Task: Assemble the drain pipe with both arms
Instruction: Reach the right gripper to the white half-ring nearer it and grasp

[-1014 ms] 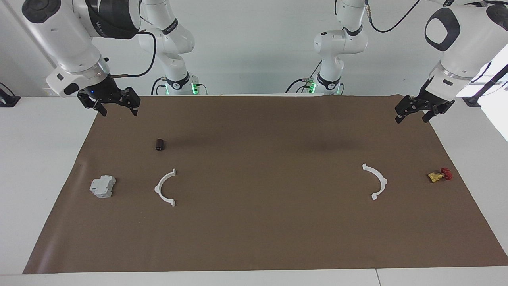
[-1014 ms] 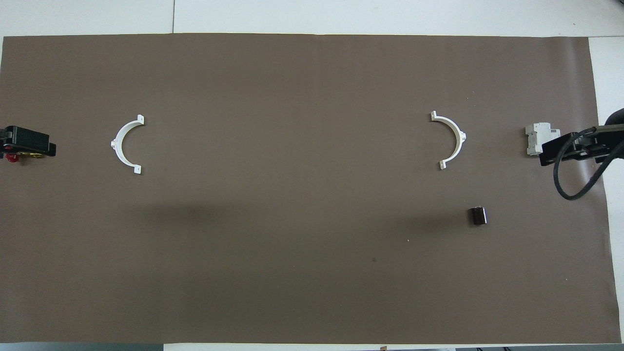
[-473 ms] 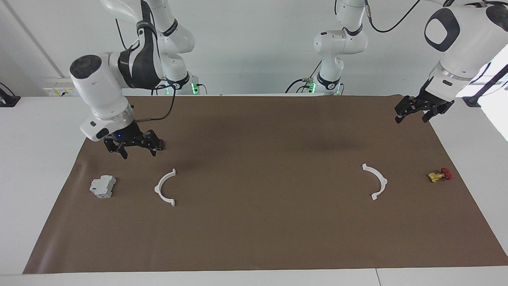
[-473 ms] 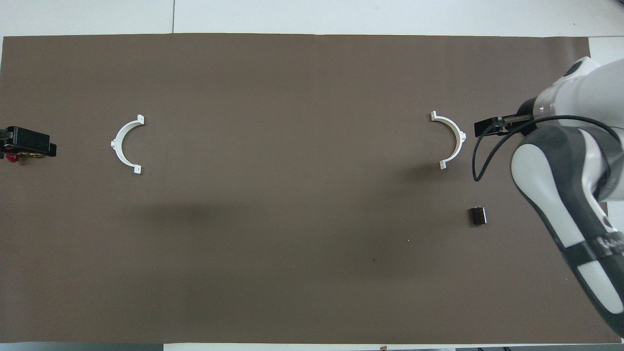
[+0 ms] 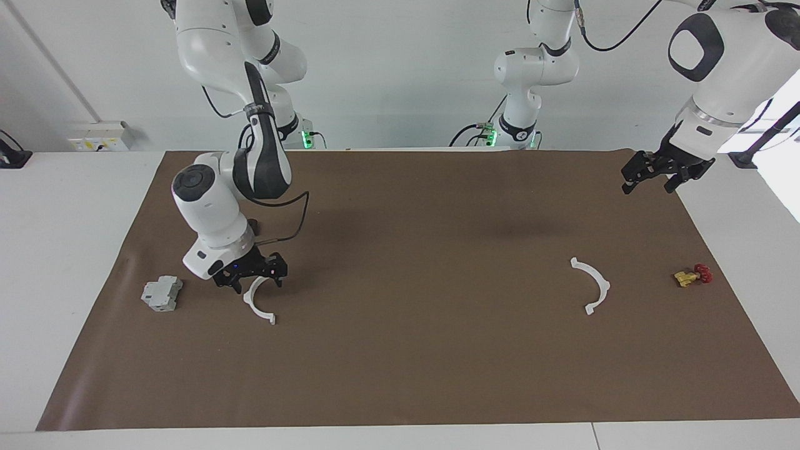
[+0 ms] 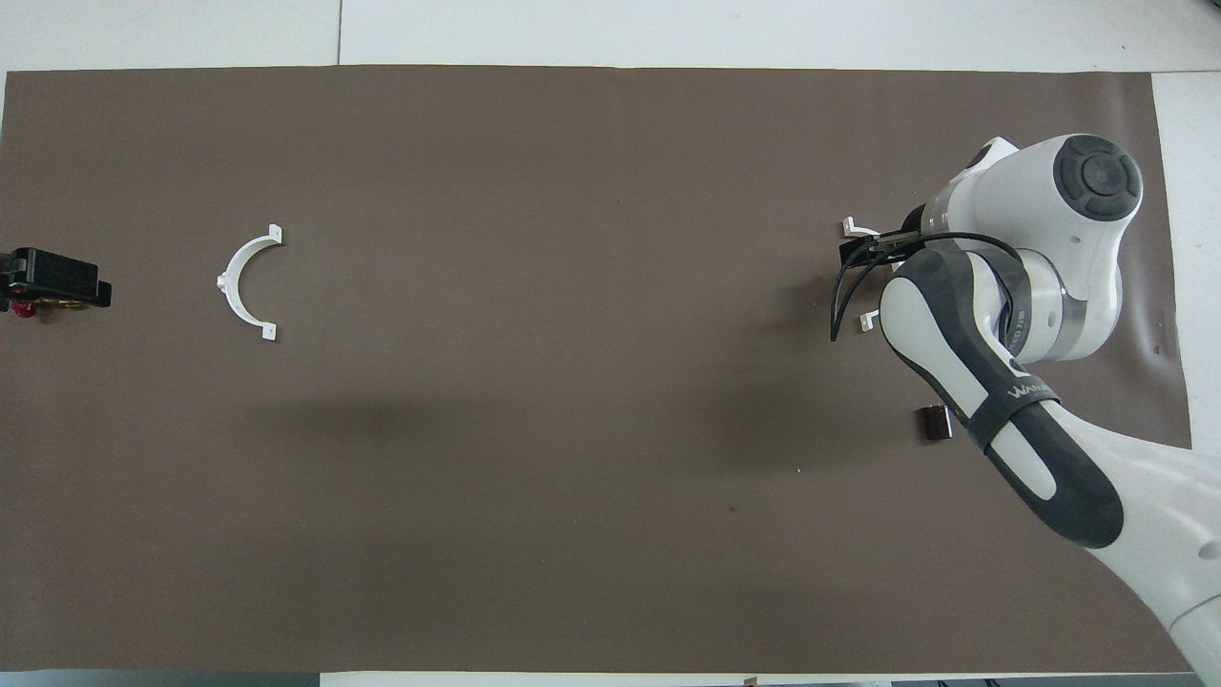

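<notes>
Facing view | right gripper spread open, low over white half-ring beside grey block | left gripper waits open, well apart from second half-ring | advice: straddle the thin arc squarely before closing.

Plain white wall; brown-covered white table.
</notes>
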`<state>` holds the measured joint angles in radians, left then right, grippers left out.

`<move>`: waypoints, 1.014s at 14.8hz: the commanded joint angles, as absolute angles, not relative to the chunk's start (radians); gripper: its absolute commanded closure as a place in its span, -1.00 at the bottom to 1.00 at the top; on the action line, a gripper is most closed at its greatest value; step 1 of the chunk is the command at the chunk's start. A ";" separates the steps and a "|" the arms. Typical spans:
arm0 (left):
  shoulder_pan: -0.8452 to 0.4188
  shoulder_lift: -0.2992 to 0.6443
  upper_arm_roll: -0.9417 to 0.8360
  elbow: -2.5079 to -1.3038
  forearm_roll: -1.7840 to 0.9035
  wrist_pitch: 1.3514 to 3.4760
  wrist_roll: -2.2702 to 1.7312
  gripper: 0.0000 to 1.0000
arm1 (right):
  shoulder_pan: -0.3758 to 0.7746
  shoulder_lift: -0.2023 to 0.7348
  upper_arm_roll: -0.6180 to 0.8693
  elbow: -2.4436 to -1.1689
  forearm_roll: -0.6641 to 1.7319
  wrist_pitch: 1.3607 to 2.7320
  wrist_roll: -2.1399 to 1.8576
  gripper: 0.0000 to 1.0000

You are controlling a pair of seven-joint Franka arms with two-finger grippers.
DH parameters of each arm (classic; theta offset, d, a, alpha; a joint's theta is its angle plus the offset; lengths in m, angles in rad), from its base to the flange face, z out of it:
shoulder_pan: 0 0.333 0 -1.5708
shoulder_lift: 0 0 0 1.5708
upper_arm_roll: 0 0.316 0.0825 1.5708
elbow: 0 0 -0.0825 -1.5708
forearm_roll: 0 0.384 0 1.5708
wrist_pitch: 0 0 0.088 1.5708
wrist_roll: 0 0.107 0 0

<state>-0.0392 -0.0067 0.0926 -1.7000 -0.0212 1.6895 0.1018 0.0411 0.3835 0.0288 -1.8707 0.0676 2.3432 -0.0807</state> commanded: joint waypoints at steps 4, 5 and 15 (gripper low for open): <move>-0.034 -0.040 0.090 -1.735 -0.021 1.695 0.118 -1.00 | 0.032 0.410 0.035 -1.868 0.101 2.378 -0.115 -1.00; -0.034 -0.040 0.089 -1.735 -0.021 1.698 0.118 -1.00 | 0.032 0.410 0.035 -1.867 0.101 2.376 -0.126 -1.00; -0.034 -0.038 0.090 -1.735 -0.021 1.701 0.118 -1.00 | -0.032 0.431 0.035 -1.894 0.095 2.421 -0.230 -0.67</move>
